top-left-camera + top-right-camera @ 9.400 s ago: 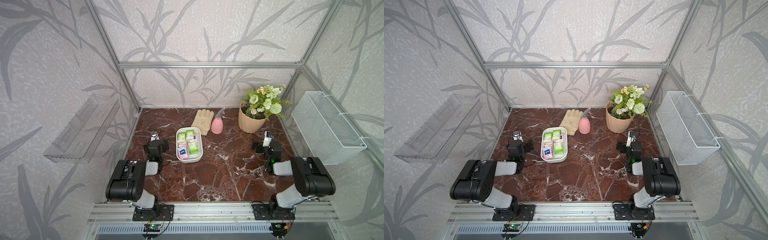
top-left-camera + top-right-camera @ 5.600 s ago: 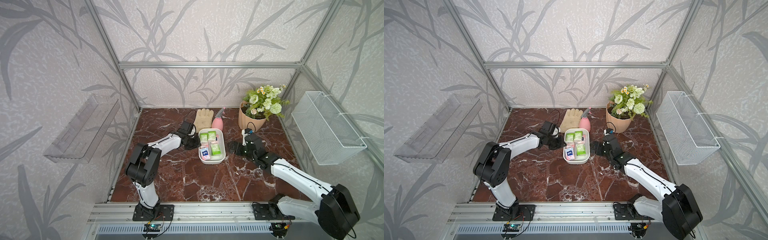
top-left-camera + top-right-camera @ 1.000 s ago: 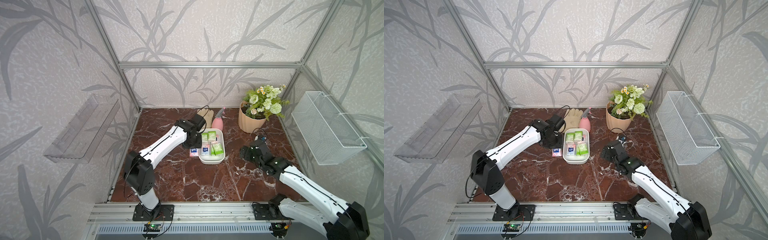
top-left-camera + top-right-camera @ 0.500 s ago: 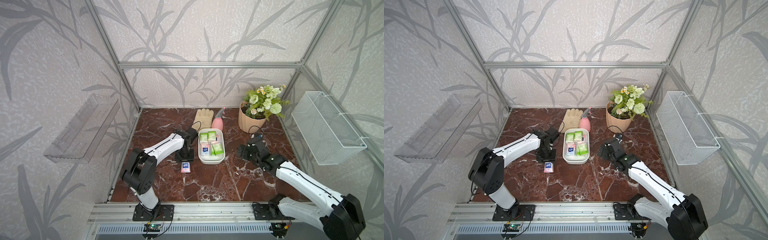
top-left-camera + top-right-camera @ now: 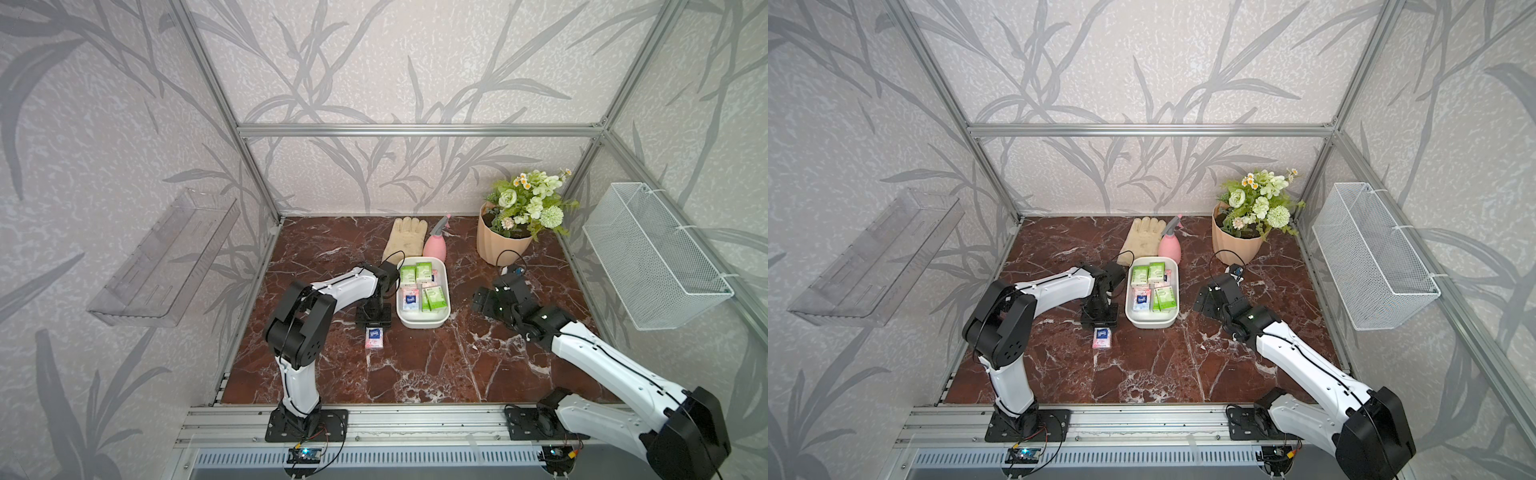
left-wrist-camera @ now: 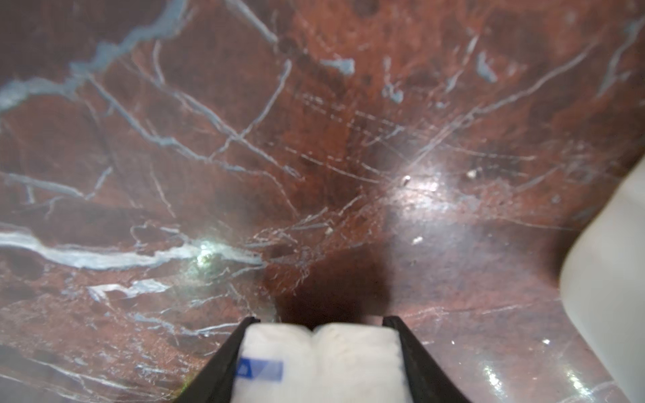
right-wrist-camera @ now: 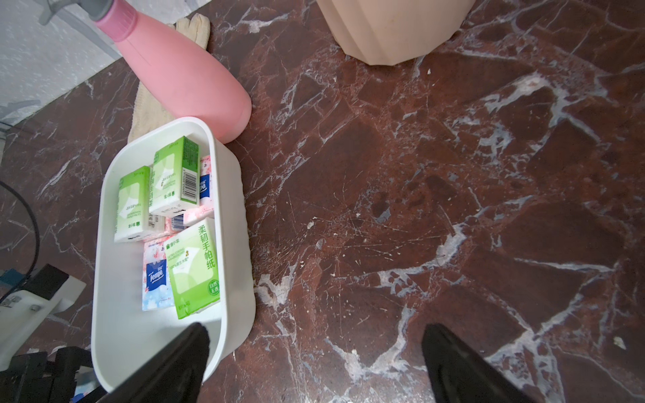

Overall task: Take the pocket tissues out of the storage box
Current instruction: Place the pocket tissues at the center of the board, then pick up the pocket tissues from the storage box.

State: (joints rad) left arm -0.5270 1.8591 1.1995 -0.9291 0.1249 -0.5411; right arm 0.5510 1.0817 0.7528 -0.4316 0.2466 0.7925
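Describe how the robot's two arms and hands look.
The left arm and right arm have white links with black joints, on black base plates bolted to a silver rail. Thin black cables loop near the wrists. The left hand and right hand are black with tapering fingers.

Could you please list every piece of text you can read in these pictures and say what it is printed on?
"Tempo": blue label of the front pink packet in the storage box.
"柔韧手帕纸": the front green packet beside it.
Barcode digits and fine print on the rear green packet: too small to read.
Blue label of the loose pink packet outside the box: too small or blurred to read.
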